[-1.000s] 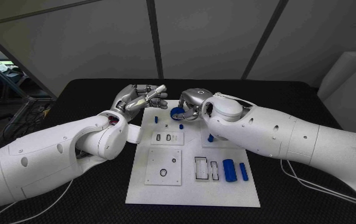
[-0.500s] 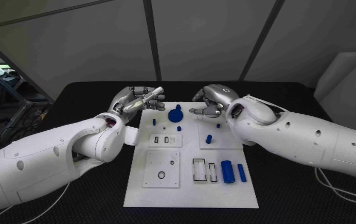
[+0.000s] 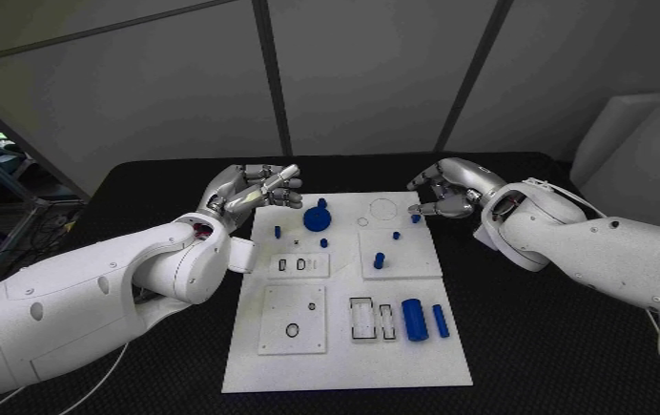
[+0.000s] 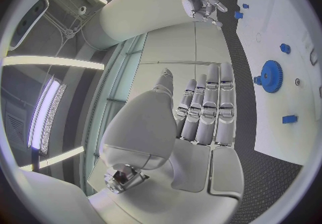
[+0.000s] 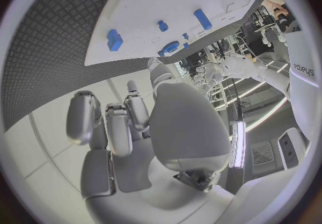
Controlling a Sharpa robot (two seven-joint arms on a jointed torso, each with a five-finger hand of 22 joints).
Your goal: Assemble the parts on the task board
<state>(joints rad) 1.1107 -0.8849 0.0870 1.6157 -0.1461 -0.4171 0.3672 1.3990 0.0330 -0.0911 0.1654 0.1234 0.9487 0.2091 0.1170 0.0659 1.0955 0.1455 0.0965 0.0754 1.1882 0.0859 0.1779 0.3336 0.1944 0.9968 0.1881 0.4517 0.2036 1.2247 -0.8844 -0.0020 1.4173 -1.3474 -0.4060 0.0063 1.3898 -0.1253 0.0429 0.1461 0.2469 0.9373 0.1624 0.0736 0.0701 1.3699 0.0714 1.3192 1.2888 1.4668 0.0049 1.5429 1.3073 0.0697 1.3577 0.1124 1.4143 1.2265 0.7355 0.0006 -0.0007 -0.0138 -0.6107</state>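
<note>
1. White rectangular task board (image 3: 344, 339) lies on the black table (image 3: 550, 339), between both hands.
2. Left hand (image 3: 252, 189), fingers nearly straight and together, holds nothing; its wrist view shows the blue toothed gear (image 4: 271, 76) just beside its fingertips.
3. Right hand (image 3: 451, 191) hovers curled and empty, near the board's far corner.

Dim head view, bright strip lights in the wrist views

The white rectangular task board (image 3: 351, 339) is the brightest surface at lower centre of the head view, against the dull black textured table (image 3: 550, 339); long ceiling lights glare at the left of the left wrist circle; fisheye bends straight edges near both circles' rims.
</note>
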